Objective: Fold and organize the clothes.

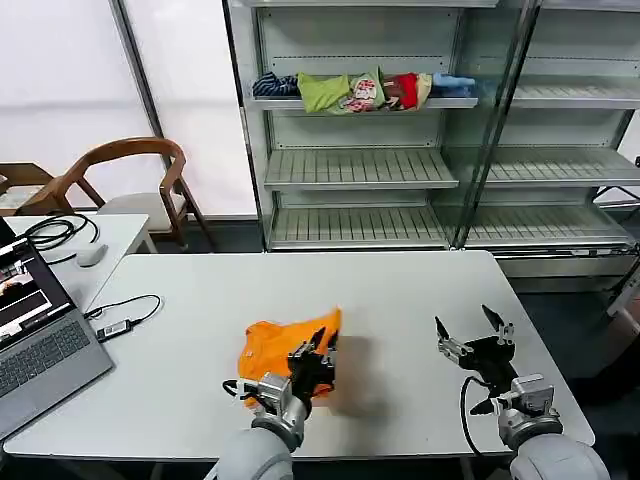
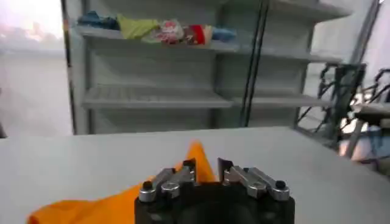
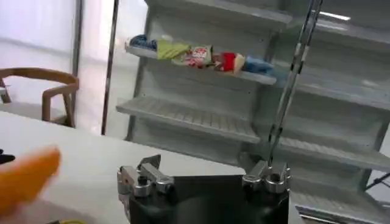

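The orange T-shirt (image 1: 285,345) lies crumpled in a heap on the white table (image 1: 400,300), near the front edge and left of the middle. The left gripper (image 1: 318,358) sits at the heap's right end, and in the left wrist view (image 2: 207,167) its two fingers stand close together with a fold of the cloth between them, so it has the shirt pinched. From that grip the bulk of the shirt spreads away to the gripper's left and slightly behind it. The heap's long axis runs roughly across the table, left to right, with one raised corner (image 1: 330,320) pointing toward the shelving unit (image 1: 360,180) just beyond the fingers.

The right gripper (image 1: 475,335) hovers above bare tabletop well to the right of the shirt, with its fingers spread wide and nothing between them; the right wrist view (image 3: 204,176) shows the same wide gap. From there the shirt (image 3: 27,176) appears off to that gripper's left side.

On an upper shelf behind the table lies a row of bundled clothes (image 1: 365,90). A laptop (image 1: 40,335) sits at the table's far left.
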{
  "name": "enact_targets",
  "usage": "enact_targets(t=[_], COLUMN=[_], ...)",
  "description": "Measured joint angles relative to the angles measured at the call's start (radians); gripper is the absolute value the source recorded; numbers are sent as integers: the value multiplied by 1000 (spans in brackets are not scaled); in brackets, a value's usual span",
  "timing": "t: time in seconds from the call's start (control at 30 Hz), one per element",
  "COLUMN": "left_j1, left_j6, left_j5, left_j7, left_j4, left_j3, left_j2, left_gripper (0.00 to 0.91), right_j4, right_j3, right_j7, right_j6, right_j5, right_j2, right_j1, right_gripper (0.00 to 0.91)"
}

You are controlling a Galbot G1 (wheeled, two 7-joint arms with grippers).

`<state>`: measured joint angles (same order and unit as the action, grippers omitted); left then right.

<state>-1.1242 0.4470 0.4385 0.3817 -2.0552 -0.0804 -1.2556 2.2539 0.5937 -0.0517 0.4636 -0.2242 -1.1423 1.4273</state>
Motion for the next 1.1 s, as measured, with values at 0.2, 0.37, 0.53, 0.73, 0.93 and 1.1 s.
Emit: enact_targets(t=[0.2, 0.37, 0.53, 0.73, 0.93, 1.1], left_j1=[32, 61, 61, 13, -57, -102], left_j6=[-32, -59, -115, -221, -320, -371], left_j5=[33, 26, -38, -118, -166, -191], left_j7=[-25, -54, -123, -257, -359, -416], left_j4=[24, 30, 50, 90, 128, 140], left_j3=[-35, -13, 91, 291, 476, 566], left_j2=[-32, -33, 14, 104, 149, 164], left_gripper=[907, 907, 907, 907, 907, 907], right_j4=[-18, -37, -69, -120, -174, -208], right_j3=[0, -13, -36, -67, -93, -98], right_j7=[-6, -11, -17, -19, -13, -8], right_j6=[-7, -14, -31, -59, -92, -115], right_j5=[3, 12, 29, 49, 60, 71], right_j2=[-2, -12, -27, -50, -68, -71], right_j1=[-23, -47, -77, -120, -159, -173], right_gripper=[907, 907, 907, 907, 907, 907])
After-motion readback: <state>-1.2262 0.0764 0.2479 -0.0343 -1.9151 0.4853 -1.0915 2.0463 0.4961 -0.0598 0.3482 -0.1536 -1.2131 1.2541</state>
